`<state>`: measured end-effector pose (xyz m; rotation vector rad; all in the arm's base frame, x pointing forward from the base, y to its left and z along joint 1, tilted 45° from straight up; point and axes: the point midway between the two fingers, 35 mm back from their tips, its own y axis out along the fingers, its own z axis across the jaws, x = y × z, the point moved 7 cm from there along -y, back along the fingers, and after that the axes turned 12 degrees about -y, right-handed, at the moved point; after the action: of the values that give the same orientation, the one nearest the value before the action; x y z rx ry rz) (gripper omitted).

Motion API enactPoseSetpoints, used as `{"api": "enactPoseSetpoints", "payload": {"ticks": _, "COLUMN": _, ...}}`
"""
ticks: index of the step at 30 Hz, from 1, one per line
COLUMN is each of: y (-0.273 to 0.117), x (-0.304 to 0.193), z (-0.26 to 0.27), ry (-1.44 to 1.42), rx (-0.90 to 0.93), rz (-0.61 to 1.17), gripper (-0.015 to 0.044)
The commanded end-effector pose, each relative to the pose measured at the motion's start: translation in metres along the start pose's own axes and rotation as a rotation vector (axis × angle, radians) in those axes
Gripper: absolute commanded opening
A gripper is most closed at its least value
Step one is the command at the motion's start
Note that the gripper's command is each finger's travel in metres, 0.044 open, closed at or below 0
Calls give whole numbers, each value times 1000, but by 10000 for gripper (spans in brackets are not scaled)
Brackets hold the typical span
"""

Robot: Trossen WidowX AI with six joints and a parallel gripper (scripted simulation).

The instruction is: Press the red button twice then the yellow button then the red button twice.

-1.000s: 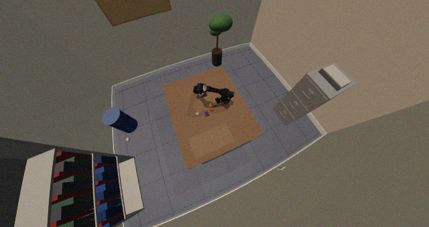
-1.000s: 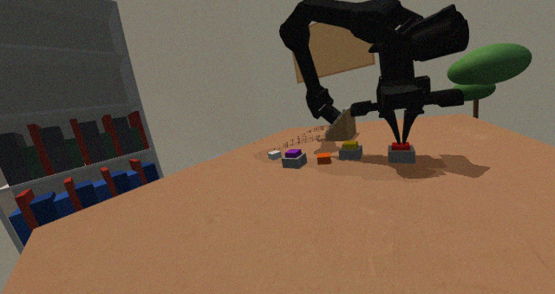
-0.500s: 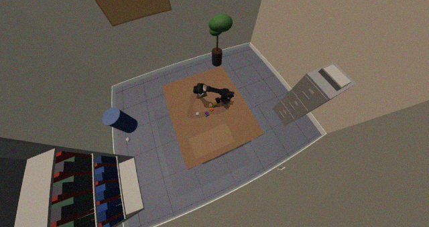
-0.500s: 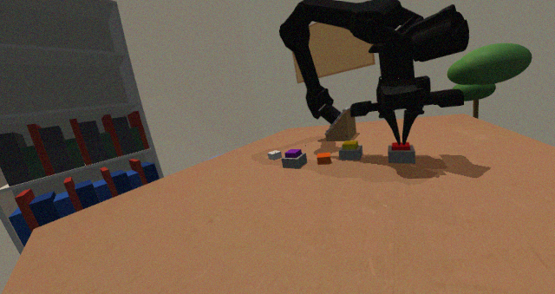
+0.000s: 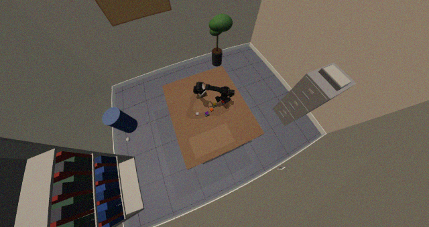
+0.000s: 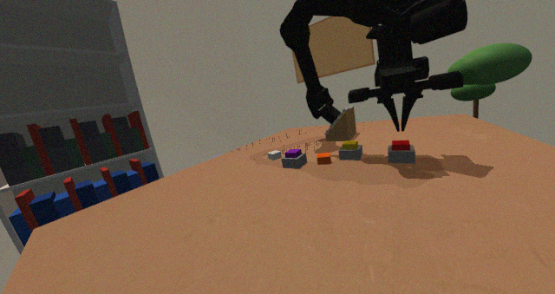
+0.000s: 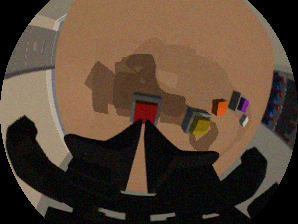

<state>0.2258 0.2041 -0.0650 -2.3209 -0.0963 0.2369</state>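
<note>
The red button (image 6: 401,145) (image 7: 146,111) sits on its grey base, its cap standing up out of the base. My gripper (image 6: 401,130) (image 7: 143,122) is shut and empty, pointing down. Its tips are a little above the red cap, with a small gap between them in the exterior view. The yellow button (image 6: 350,145) (image 7: 200,126) stands on its own grey base, to the left of the red one in the exterior view, its cap also up. In the top view the arm partly hides the red button.
An orange block (image 6: 323,159) (image 7: 219,107) lies between the yellow button and the purple button (image 6: 293,153) (image 7: 243,104). A small white block (image 6: 274,155) (image 7: 244,120) lies beyond the purple button. All stand on the wooden table top (image 5: 181,120).
</note>
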Motion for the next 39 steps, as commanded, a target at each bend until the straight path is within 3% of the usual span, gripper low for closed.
{"api": "enactPoseSetpoints", "payload": {"ticks": 1, "y": 7, "x": -1, "z": 0, "ry": 0, "rx": -3, "rz": 10, "gripper": 20}}
{"api": "enactPoseSetpoints", "payload": {"ticks": 17, "y": 32, "x": -1, "z": -1, "ry": 1, "rx": -4, "rz": 10, "gripper": 20}}
{"api": "enactPoseSetpoints", "payload": {"ticks": 39, "y": 32, "x": -1, "z": -1, "ry": 1, "rx": -4, "rz": 10, "gripper": 20}}
